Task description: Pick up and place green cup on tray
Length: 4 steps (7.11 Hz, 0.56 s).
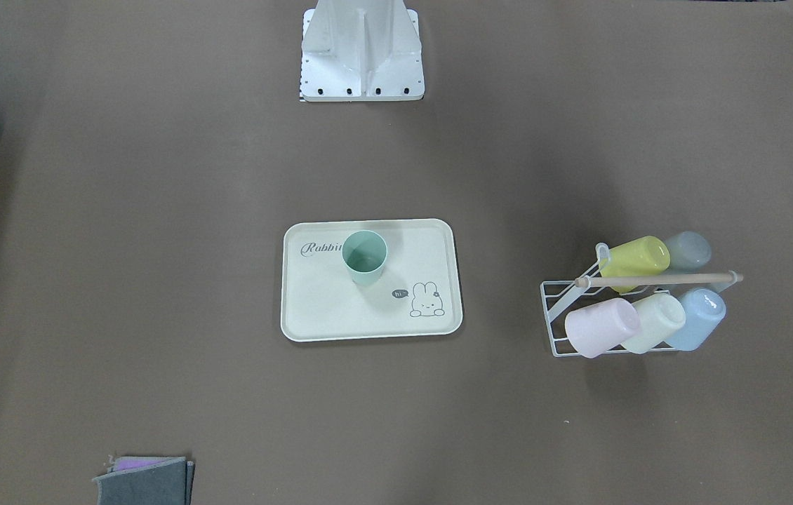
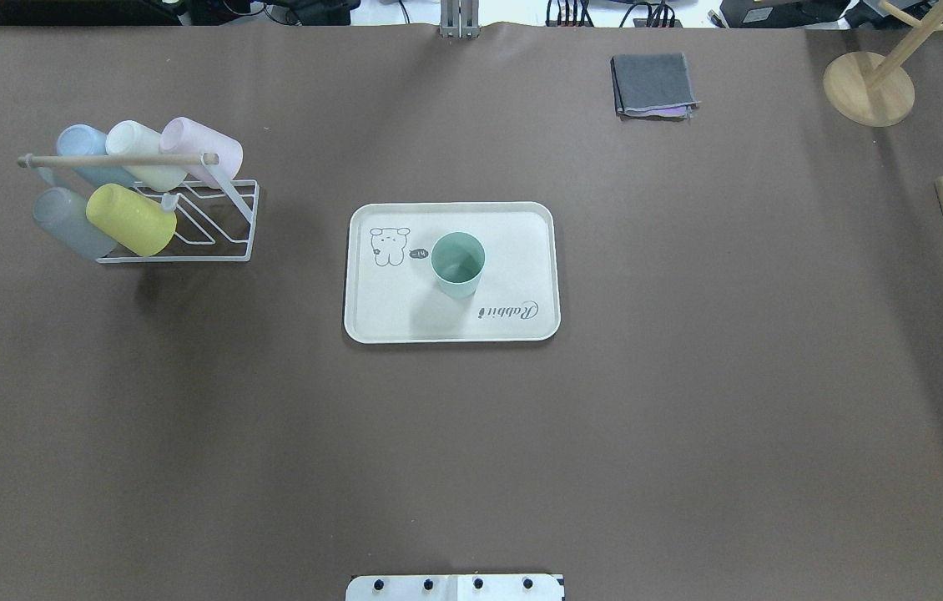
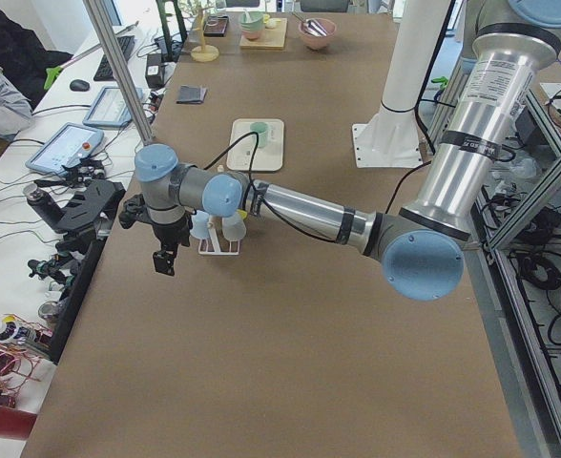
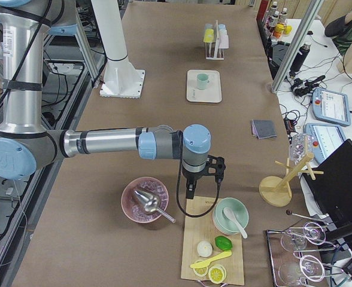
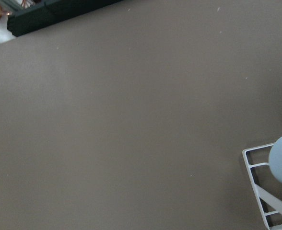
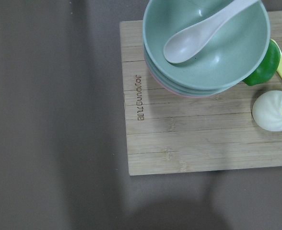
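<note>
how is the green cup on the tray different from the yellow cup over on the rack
The sage-green plastic cup is muted teal-green; the yellow-green plastic cup is brighter. The green cup stands upright with its mouth up; the yellow one is tilted on its side. The green cup sits alone on the cream rectangular tray; the yellow one hangs on the white wire rack among four pastel cups. Both are plain, handleless tumblers.

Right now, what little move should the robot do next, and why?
Probably none with the cup: the green cup already stands upright on the tray, and the left claw is moving near the cup rack while the right claw hangs far off at the table's end. I would just bring the left arm to rest and leave the right arm parked.
</note>
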{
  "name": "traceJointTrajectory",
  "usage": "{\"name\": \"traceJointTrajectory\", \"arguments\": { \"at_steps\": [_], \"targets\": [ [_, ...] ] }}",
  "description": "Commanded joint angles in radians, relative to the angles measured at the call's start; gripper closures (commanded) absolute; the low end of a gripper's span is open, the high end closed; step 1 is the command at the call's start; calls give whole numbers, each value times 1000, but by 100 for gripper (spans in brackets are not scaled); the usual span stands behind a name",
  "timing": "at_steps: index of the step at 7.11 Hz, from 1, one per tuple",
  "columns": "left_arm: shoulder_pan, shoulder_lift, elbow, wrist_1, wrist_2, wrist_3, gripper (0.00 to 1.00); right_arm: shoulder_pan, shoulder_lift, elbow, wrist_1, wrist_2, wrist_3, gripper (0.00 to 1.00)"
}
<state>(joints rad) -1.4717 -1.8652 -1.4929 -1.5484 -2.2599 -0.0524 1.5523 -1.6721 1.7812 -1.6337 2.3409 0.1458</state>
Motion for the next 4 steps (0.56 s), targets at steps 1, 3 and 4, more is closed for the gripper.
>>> {"name": "traceJointTrajectory", "arguments": {
  "at_steps": [1,3,4],
  "targets": [
    [-67,181,10,-82,-115,13,1,0,0,0,0,-2,0,0],
    [-99,285,0,-113,-188,19,2,0,0,0,0,0,1,0],
    [-114,287,0,-110,-187,19,2,0,0,-2,0,-3,0,0]
  ]
}}
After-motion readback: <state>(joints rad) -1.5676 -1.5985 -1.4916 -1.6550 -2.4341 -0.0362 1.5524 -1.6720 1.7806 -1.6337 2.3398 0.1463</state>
